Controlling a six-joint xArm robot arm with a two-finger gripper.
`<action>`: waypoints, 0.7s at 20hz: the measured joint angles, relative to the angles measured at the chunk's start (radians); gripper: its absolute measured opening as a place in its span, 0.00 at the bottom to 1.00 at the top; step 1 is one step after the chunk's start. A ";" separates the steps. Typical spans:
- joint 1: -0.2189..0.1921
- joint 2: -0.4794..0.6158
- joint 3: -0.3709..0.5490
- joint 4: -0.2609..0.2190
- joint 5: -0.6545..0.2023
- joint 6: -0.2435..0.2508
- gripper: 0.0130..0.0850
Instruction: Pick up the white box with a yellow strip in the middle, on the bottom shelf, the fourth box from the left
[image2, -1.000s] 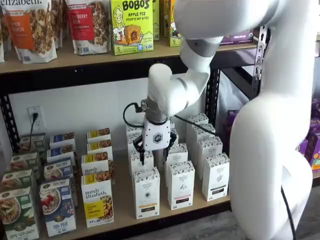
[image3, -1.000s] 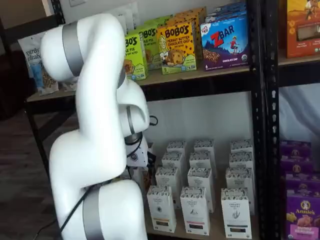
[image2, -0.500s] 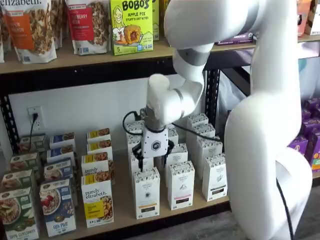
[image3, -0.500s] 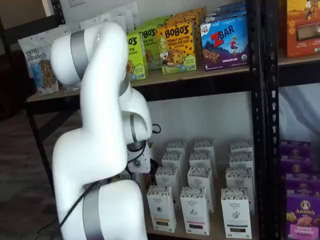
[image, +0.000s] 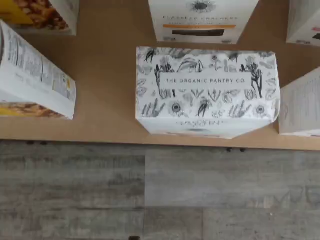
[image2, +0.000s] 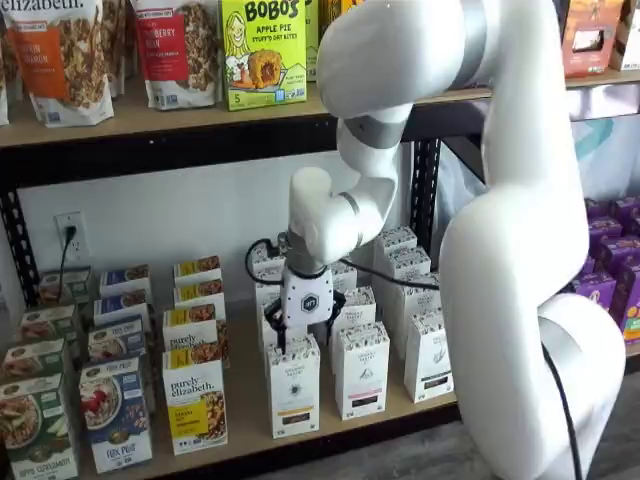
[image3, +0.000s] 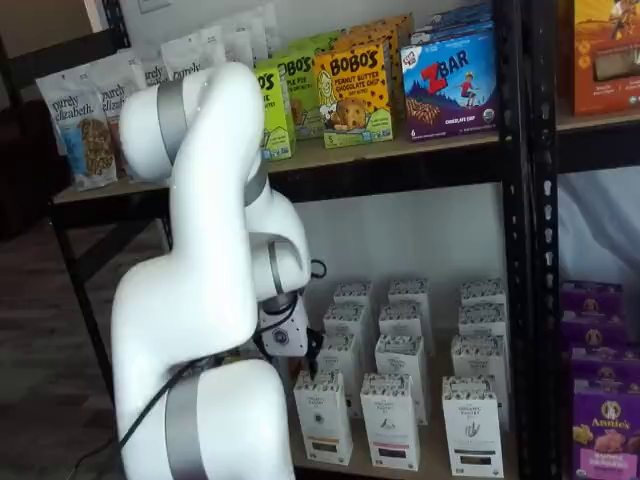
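Observation:
The white box (image2: 293, 386) stands at the front of its row on the bottom shelf (image2: 245, 405), a tall white carton with a patterned top band and a short yellowish strip. It is also the front-left carton (image3: 322, 416) in a shelf view. The wrist view looks down on the carton's patterned top (image: 207, 89), printed "The Organic Pantry Co". My gripper (image2: 302, 330) hangs just above the box's top. It is open, with one black finger (image2: 271, 333) on each side and nothing held. In a shelf view only one finger (image3: 312, 352) shows beside the arm.
More white cartons (image2: 361, 370) stand in rows to the right and behind. Yellow "purely elizabeth" boxes (image2: 195, 402) and blue cereal boxes (image2: 115, 412) stand to the left. A black upright (image2: 425, 185) and the upper shelf with Bobo's boxes (image2: 262, 52) are close by. Purple boxes (image3: 605, 420) sit far right.
The arm has come down and a little to the left, bringing the gripper close over the front carton. The fingers have stayed apart.

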 joint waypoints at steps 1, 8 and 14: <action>-0.001 0.017 -0.014 -0.004 -0.002 0.003 1.00; -0.011 0.104 -0.102 -0.005 -0.016 -0.006 1.00; -0.014 0.174 -0.182 0.012 -0.010 -0.026 1.00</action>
